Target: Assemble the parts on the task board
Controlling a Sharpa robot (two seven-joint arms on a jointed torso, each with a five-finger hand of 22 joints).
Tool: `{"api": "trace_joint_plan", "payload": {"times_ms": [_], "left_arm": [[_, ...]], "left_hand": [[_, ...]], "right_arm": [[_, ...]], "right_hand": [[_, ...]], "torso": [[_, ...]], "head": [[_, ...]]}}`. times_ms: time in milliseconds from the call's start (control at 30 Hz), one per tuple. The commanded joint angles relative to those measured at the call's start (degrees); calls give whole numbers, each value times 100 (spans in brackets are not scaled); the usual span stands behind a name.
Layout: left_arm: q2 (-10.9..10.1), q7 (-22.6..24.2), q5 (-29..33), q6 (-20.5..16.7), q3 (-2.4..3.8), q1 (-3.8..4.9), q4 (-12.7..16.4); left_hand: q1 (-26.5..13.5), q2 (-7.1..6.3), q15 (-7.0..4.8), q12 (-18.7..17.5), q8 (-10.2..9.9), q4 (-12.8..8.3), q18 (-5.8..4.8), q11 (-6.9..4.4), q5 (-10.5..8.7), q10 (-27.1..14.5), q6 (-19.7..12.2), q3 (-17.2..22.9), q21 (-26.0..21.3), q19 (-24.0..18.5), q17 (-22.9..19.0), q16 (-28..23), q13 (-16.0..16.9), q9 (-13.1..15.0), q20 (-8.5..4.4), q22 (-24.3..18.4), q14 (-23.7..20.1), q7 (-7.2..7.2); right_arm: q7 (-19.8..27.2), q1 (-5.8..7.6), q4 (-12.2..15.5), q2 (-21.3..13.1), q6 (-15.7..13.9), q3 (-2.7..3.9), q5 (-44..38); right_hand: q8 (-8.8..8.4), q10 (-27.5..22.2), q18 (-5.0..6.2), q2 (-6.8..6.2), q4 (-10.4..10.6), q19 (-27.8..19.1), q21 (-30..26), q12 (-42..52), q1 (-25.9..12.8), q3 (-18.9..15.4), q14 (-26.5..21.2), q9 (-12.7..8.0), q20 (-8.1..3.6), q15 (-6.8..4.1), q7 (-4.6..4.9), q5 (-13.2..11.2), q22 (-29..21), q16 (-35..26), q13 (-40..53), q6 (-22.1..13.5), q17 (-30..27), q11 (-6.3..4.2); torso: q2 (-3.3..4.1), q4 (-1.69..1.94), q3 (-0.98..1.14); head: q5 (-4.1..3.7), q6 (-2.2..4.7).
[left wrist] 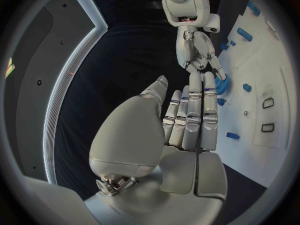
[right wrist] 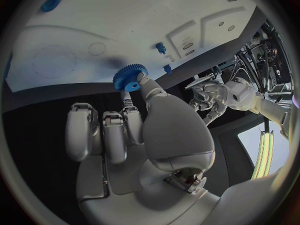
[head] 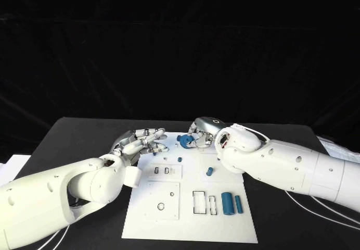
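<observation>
The white task board (head: pixel 191 219) lies mid-table. At its far edge my right hand (head: pixel 202 130) pinches a blue gear (head: pixel 185 140) between thumb and a fingertip; in the right wrist view the gear (right wrist: pixel 130 77) sits just over the board's edge. To the left of it, my left hand (head: pixel 142 140) hovers at the board's far left corner with its fingers (left wrist: pixel 190 112) partly bent and nothing in them. Small blue pegs (head: pixel 181 159) (head: pixel 210 170) stand on the board, and two blue cylinders (head: pixel 227 203) (head: pixel 238 204) lie near its right edge.
A raised white block with slots (head: pixel 163 171) and a rectangular cut-out (head: pixel 200 202) mark the board. A small blue piece (head: pixel 155 153) lies close under my left hand's fingertips. White cables (head: pixel 322 221) trail over the black table at the right.
</observation>
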Motion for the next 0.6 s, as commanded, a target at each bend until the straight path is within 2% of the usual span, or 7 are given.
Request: {"api": "trace_joint_plan", "payload": {"times_ms": [33, 367, 600], "left_arm": [[14, 25, 8, 112, 4, 7, 3], [23, 20, 8, 119, 4, 7, 1], [26, 18, 8, 120, 4, 7, 4]], "left_hand": [[18, 45, 2, -34, -23, -35, 89, 5, -32, 14, 15, -11, 25, 31, 10, 32, -6, -2, -13, 7, -41, 24], [18, 45, 2, -34, -23, -35, 89, 5, -32, 14, 15, -11, 25, 31, 10, 32, -6, -2, -13, 7, -41, 24], [18, 45, 2, -34, -23, -35, 89, 5, -32, 14, 15, -11, 25, 31, 10, 32, -6, -2, -13, 7, -41, 24]], "right_arm": [[-105, -13, -85, 119, 19, -9, -123], [-178, -77, -332, 435, 56, -33, -153], [-155, -103, -452, 579, 86, -48, -149]], "right_hand": [[1, 31, -37, 11, 14, 17, 20, 0, -48, 29, 519, 71, -4, -49, -130, 27, 3, 13, 286, 181, 1064, -1], [-30, 2, -35, 0, 39, 9, 15, -47, -90, 45, 511, 67, -4, -45, -119, 34, -10, -2, 246, 156, 1028, 6], [-122, -86, -31, -68, 71, -10, 0, -180, -161, 52, 506, 46, 10, -20, -74, 8, -38, -11, 126, 52, 1009, 42]], "torso": [[1, -4, 6], [1, -8, 7], [0, -17, 11]], "head": [[11, -4], [30, -21], [61, -22]]}}
